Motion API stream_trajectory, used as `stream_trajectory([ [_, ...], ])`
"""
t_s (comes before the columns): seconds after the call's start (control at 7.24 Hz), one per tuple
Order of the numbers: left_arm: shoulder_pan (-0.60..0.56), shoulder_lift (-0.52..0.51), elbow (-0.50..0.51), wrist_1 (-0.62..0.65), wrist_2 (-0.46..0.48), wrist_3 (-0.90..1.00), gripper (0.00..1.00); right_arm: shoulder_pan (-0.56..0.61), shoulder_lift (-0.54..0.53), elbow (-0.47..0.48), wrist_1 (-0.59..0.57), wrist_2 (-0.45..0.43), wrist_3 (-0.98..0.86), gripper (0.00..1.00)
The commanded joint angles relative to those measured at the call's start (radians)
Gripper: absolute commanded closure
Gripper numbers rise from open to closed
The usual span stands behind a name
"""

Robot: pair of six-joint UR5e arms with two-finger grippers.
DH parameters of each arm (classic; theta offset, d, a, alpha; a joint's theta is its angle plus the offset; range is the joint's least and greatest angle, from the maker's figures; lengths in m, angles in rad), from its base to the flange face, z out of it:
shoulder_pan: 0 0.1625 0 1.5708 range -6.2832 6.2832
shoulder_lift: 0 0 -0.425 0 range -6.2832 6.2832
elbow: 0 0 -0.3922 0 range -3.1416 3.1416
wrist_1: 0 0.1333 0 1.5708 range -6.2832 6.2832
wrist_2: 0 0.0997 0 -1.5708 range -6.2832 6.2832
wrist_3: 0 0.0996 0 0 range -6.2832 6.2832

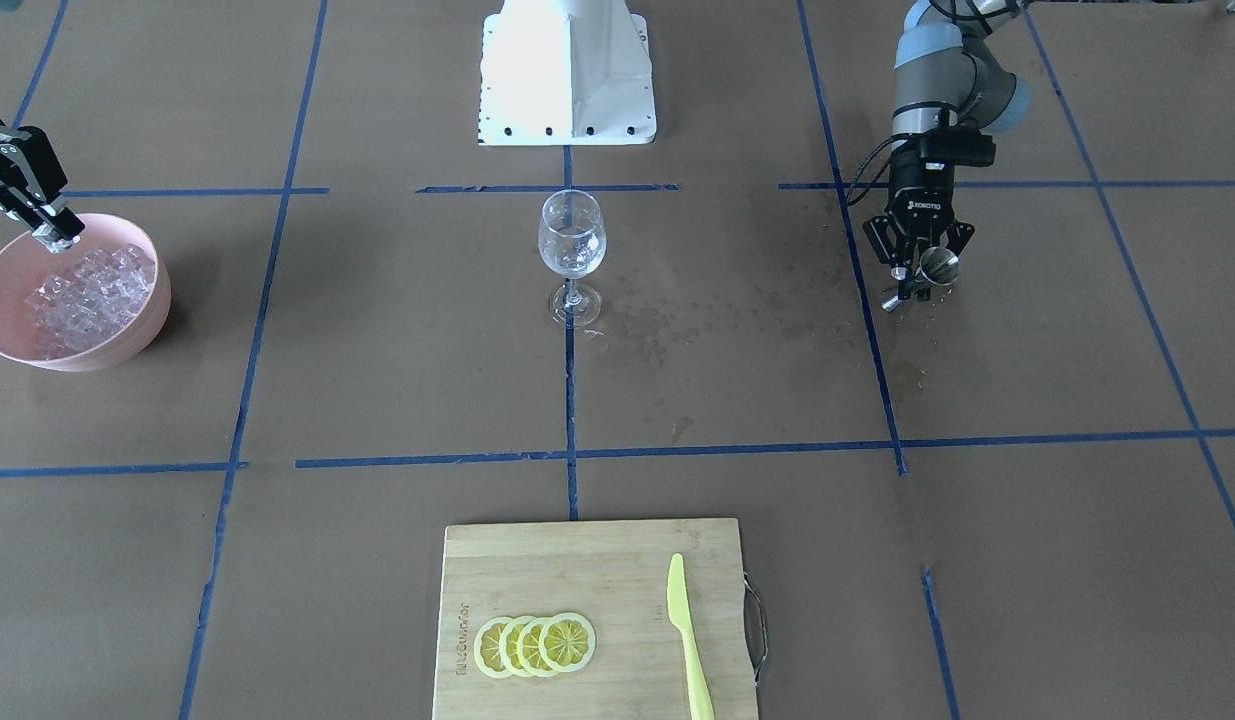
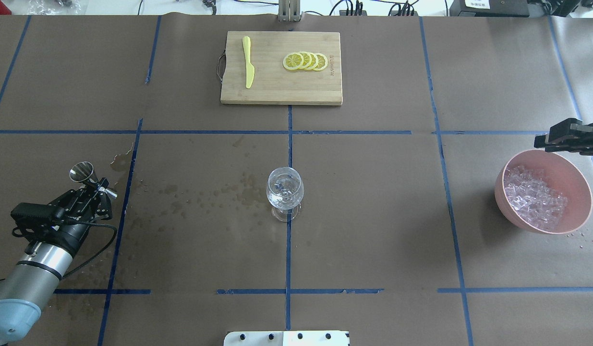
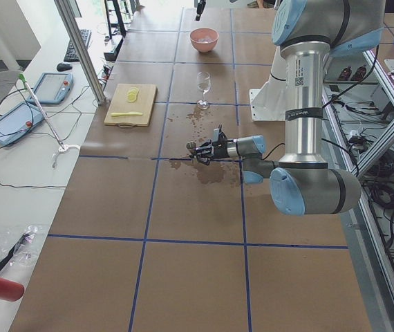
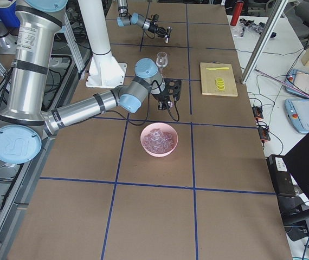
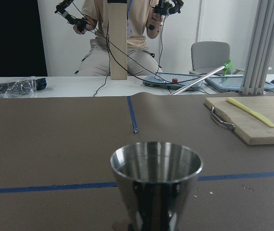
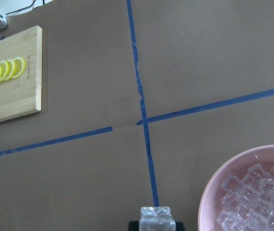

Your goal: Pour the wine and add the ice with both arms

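A clear wine glass [image 1: 571,245] stands mid-table with a little clear wine in its bowl; it also shows in the overhead view [image 2: 285,192]. My left gripper [image 1: 917,275] is shut on a small steel measuring cup [image 1: 941,265] and holds it low over the table, far to the glass's side. The cup shows at the lower middle of the left wrist view [image 5: 156,178]; I cannot tell whether it holds liquid. A pink bowl [image 1: 147,325] holds many ice cubes [image 1: 87,290]. My right gripper [image 1: 55,236] is over the bowl's rim, shut on one ice cube [image 6: 157,219].
A bamboo cutting board [image 1: 577,560] lies at the operators' side with lemon slices [image 1: 535,645] and a yellow-green knife [image 1: 687,640]. Wet spots [image 1: 697,320] lie between the glass and the left gripper. The white robot base [image 1: 567,70] stands behind the glass.
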Motion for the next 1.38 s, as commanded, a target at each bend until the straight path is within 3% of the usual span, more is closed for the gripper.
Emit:
stream_trajectory([
  [0.0, 0.002, -0.005, 0.007, 0.0, -0.001, -0.006, 0.73, 0.0, 0.008, 0.001, 0.005, 0.0, 0.0, 1.0],
  [0.69, 0.017, -0.016, 0.03, 0.002, -0.001, -0.027, 0.73, 0.0, 0.006, 0.002, 0.007, 0.0, 0.0, 1.0],
  [1.24, 0.017, -0.014, 0.033, 0.0, -0.001, -0.026, 0.59, 0.0, 0.006, 0.002, 0.005, 0.0, 0.0, 1.0],
])
